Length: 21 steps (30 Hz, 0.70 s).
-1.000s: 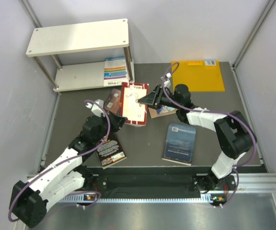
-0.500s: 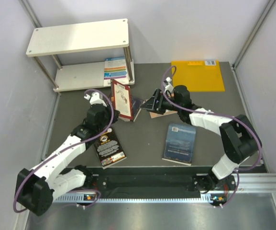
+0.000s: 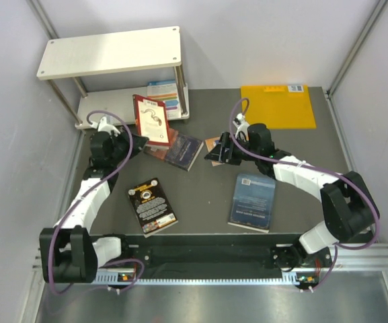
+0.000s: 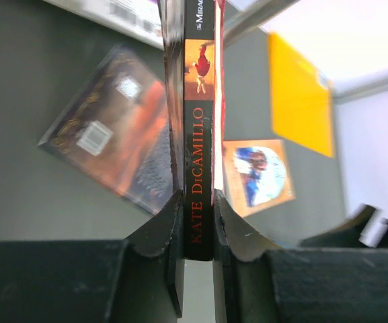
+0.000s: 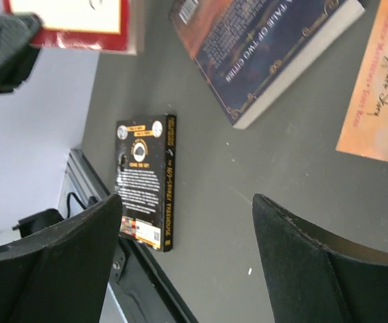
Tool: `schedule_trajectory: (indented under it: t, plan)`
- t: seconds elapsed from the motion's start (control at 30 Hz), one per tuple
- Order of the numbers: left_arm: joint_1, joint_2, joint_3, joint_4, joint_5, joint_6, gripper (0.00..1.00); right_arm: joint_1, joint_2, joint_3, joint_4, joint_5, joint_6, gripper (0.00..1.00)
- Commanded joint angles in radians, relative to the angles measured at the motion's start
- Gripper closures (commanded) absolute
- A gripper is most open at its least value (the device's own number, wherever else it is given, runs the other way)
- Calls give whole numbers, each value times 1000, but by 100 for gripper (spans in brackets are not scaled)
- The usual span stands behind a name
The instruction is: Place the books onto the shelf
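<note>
The right fingers (image 5: 59, 262) are spreading after letting go; the left fingers (image 4: 163, 235), pinching the red book (image 3: 151, 119), are bringing it to the shelf (image 3: 113, 108), perhaps already over its edge.

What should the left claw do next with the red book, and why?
Probably ease it onto the shelf: the left claw grips the red book upright beside the shelf, not resting on it yet.
</note>
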Motion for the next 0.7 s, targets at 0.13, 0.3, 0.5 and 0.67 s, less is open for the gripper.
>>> schedule_trajectory:
  t: [0.13, 0.3, 0.5, 0.67]
  plan:
    - [175, 184, -23, 640, 445, -287, 100, -19, -44, -41, 12, 12, -48, 23]
    - [246, 422, 50, 927, 675, -491, 100, -25, -52, -68, 9, 9, -57, 22]
    - [268, 689, 198, 1298, 758, -761, 100, -33, -56, -74, -7, 3, -71, 22]
    - [271, 823, 365, 1376, 761, -855, 100, -45, -64, -74, -31, 6, -96, 22]
